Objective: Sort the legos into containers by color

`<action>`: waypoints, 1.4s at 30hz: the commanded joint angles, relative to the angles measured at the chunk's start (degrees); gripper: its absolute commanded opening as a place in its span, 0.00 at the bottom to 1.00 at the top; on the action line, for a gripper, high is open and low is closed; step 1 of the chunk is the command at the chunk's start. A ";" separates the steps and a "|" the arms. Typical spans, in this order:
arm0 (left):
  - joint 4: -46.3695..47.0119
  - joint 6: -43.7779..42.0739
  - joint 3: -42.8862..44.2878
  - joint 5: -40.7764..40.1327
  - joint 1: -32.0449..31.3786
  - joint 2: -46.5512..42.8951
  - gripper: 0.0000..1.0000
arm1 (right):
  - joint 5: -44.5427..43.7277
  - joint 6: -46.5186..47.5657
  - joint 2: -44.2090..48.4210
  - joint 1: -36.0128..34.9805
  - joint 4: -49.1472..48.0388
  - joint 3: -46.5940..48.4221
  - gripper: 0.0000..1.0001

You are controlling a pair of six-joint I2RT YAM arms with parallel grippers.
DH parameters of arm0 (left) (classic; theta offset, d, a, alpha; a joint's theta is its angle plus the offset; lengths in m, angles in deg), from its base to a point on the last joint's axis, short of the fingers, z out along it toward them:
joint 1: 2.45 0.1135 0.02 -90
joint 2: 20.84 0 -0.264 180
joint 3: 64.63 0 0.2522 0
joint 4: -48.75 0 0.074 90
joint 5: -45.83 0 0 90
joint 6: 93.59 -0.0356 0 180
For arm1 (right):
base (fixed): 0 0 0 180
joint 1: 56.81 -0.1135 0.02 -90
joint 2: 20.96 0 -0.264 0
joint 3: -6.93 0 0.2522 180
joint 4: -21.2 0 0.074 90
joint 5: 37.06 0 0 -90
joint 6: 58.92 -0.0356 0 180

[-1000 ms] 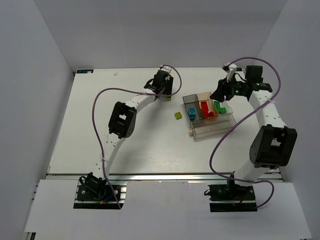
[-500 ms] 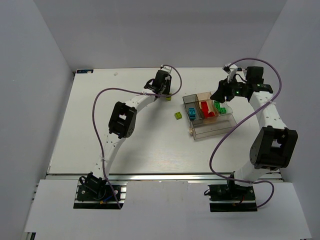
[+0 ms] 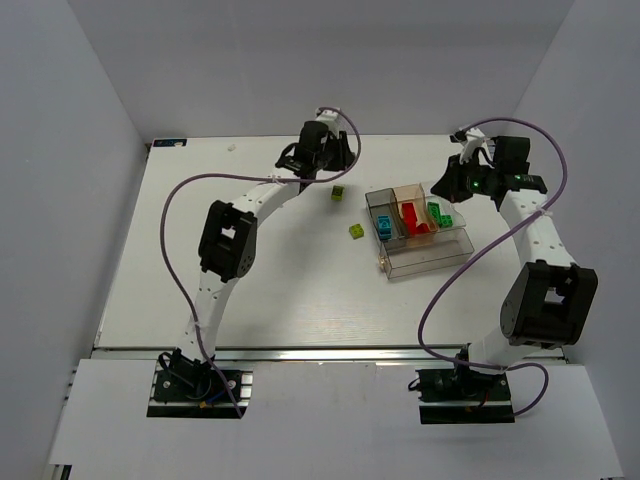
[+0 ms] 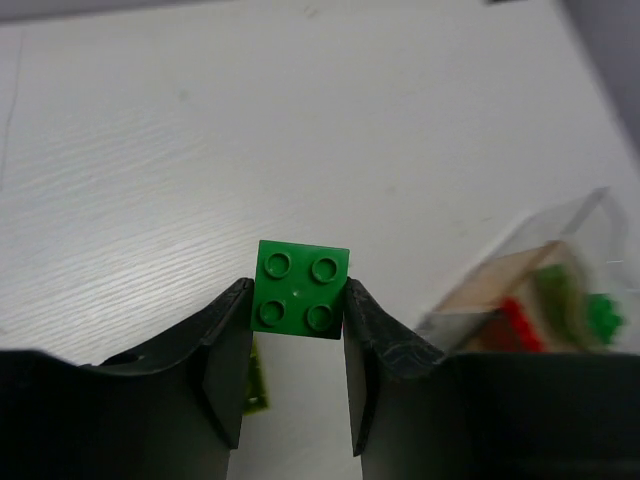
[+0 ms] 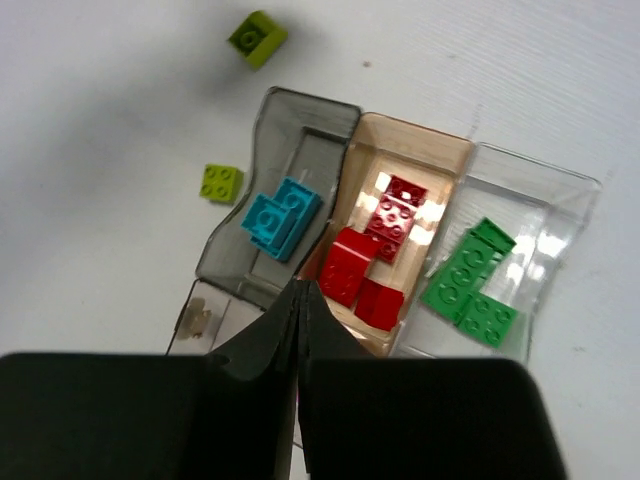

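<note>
Reaching from the near edge of the white desk [image 3: 250, 280], your two arms bend toward the far edge. The left arm [image 3: 230, 240] heads for its middle and the right arm [image 3: 540, 250] runs along the right edge. The container [image 3: 428, 262], a clear divided box, lies right of the desk's centre, closer to the right edge than the left.

Your left gripper [image 4: 298, 300] hangs above the desk near the far edge. It pinches a dark green lego [image 4: 301, 289] between its fingers, studs facing the wrist camera. Your right gripper [image 5: 300, 300] hovers above the container's far side, its fingers pressed together with nothing between them.

Inside the box, light blue legos [image 5: 280, 217] lie in the smoky-grey compartment. Red legos [image 5: 365, 270] fill the tan one beside it, and green legos [image 5: 468, 283] lie in the clear one.

On the bare desk, toward the left edge from the box, a yellow-green lego [image 5: 221, 182] sits just beside the grey wall. A second yellow-green lego [image 5: 257, 38] lies farther off toward the far edge.
</note>
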 commanded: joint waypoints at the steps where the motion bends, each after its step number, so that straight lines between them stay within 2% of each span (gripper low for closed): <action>1: 5.77 7.62 -0.13 12.80 -0.04 -9.62 0.00 | -9.44 -9.70 2.74 0.78 -6.37 -0.11 0.00; 3: 8.39 10.79 -1.08 17.30 -0.65 -9.88 0.00 | -10.78 -11.12 2.83 1.13 -6.64 0.24 0.00; 4: 9.89 14.98 -1.61 22.80 -1.35 -9.62 0.00 | -11.57 -11.65 3.01 1.74 -6.90 0.50 0.00; 7: 15.34 23.77 -2.15 31.87 -2.67 -8.13 0.00 | -15.26 -14.46 3.10 3.06 -6.56 2.16 0.00; 10: 19.30 29.86 -0.40 36.73 -5.57 -5.50 0.00 | -20.36 -17.01 3.45 4.55 -5.68 4.62 0.00; 13: 21.85 34.09 2.15 38.15 -8.47 -2.68 0.00 | -18.62 -16.23 3.53 6.23 -4.45 6.30 0.00; 20: 25.19 40.24 4.70 34.30 -12.86 3.37 0.00 | -10.97 -15.70 11.27 9.04 -13.92 -2.12 0.00; 27: 20.90 40.69 8.57 25.52 -15.59 7.69 0.00 | -9.03 -15.17 12.59 9.57 -12.26 -3.36 0.00; 34: 15.01 39.37 11.03 17.16 -16.73 9.53 0.08 | -6.92 -15.25 15.05 9.92 -13.41 -6.26 0.00; 42: 15.88 39.37 12.53 12.40 -18.05 11.03 0.14 | -5.07 -16.05 14.96 9.92 -13.93 -6.71 0.00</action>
